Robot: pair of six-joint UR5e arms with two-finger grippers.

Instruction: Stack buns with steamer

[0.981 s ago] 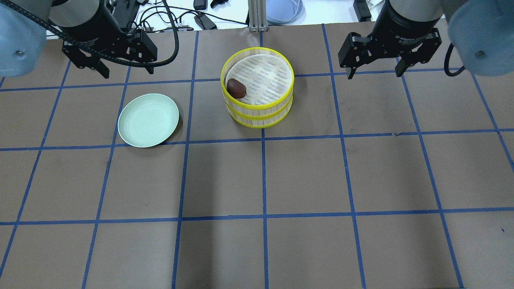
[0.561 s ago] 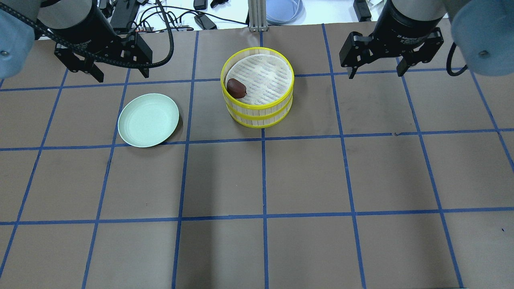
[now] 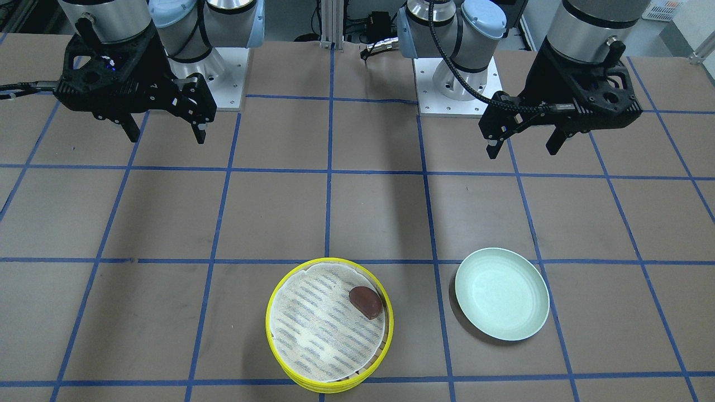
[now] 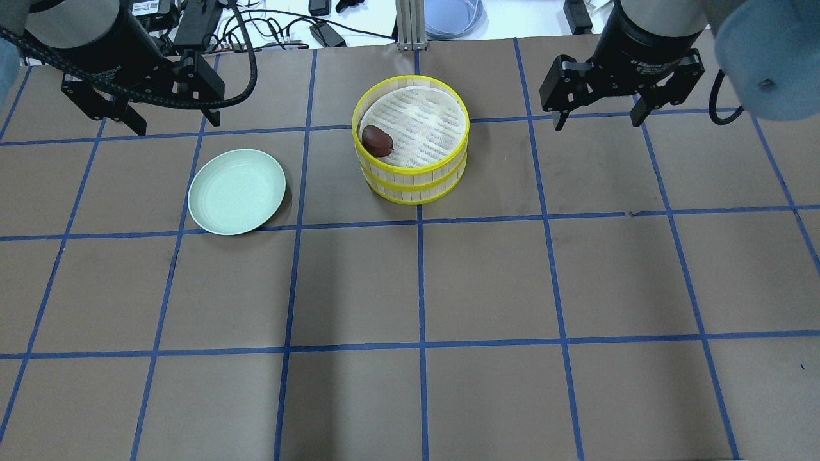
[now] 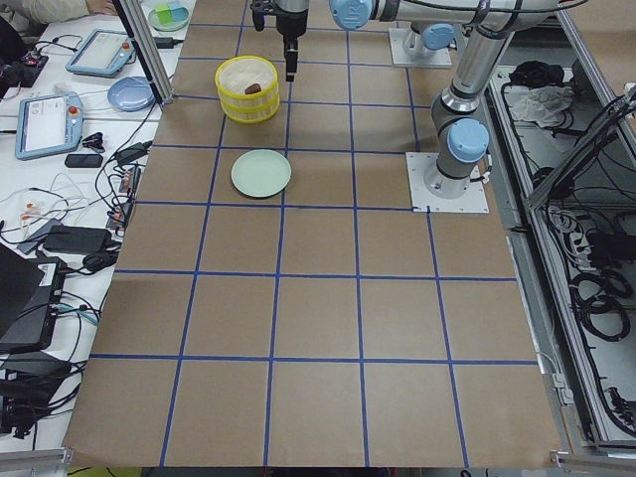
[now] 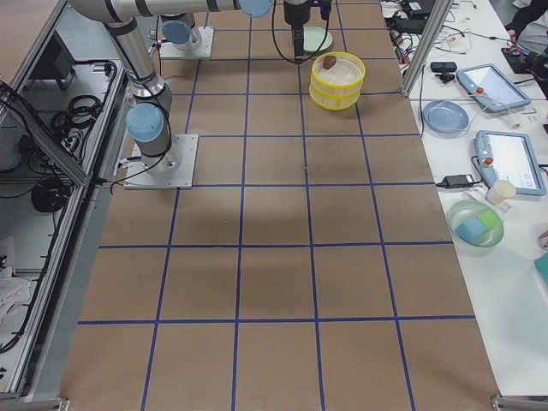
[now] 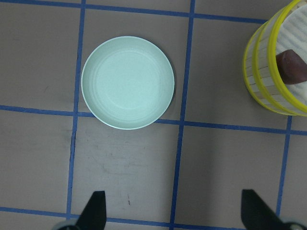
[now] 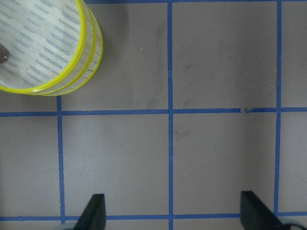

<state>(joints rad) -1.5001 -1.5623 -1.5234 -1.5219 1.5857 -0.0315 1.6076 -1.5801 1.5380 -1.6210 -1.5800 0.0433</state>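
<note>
The steamer (image 4: 415, 182) stands as two yellow-rimmed tiers, one on the other, at the table's far middle; it also shows in the front view (image 3: 329, 261). The dark reddish-brown bun (image 4: 377, 141) lies on the white cloth of the top tier, at its left edge (image 3: 366, 302). The pale cream bun is hidden or out of view. My left gripper (image 4: 174, 121) hangs open and empty, high above the table, left of the steamer and behind the plate. My right gripper (image 4: 598, 120) hangs open and empty to the steamer's right. Neither touches anything.
A plain mint-green plate (image 4: 237, 192) sits bare on the table left of the steamer, right under the left wrist camera (image 7: 127, 82). Brown table with blue tape grid. Cables and devices lie beyond the far edge.
My left gripper has drifted further left, away from the steamer. My right gripper has hardly moved. The steamer, bun and plate are where they were.
</note>
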